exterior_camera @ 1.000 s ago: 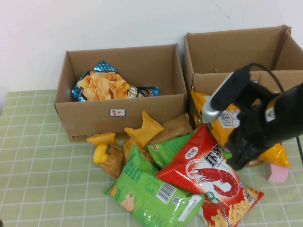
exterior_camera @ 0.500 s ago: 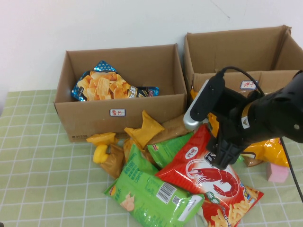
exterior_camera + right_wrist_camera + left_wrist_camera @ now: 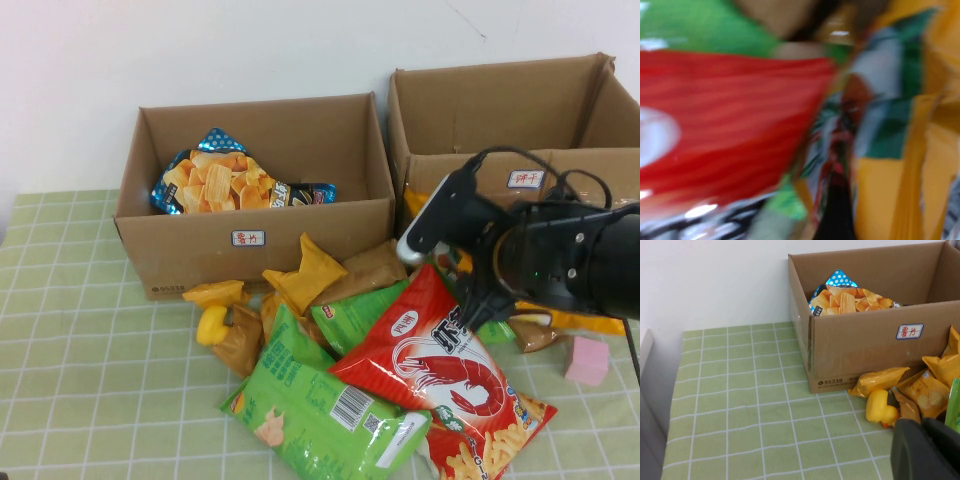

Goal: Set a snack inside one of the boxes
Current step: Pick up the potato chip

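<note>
1. The worktop (image 3: 80,400), covered in a green checked cloth, carries two cardboard boxes against the wall and a heap of snack bags in front of them.
2. The taller box (image 3: 500,110) stands at the right rear, partly hidden by the right arm.
3. The lower box (image 3: 255,195), marked by a small white label with red lettering on its front, stands at the left rear; a bag of crisps (image 3: 215,180) already lies inside it.
4. The red prawn-cracker bag (image 3: 440,370) lies on top of the heap, with a green bag (image 3: 320,410) beside it and yellow bags (image 3: 305,275) nearer the lower box.
5. The right tool (image 3: 478,312) is lowered at the upper right edge of the red bag, jaws spread wide and nothing held.
6. For a sound pick, one bag edge alone should be taken between the jaws, since neighbouring packets touch it and could be dragged along.
7. A high lift would be needed to clear the lower box's front wall.
8. The left tool (image 3: 927,447) is held high at the left, closed and empty, well away from a yellow rubber duck (image 3: 881,407).
</note>
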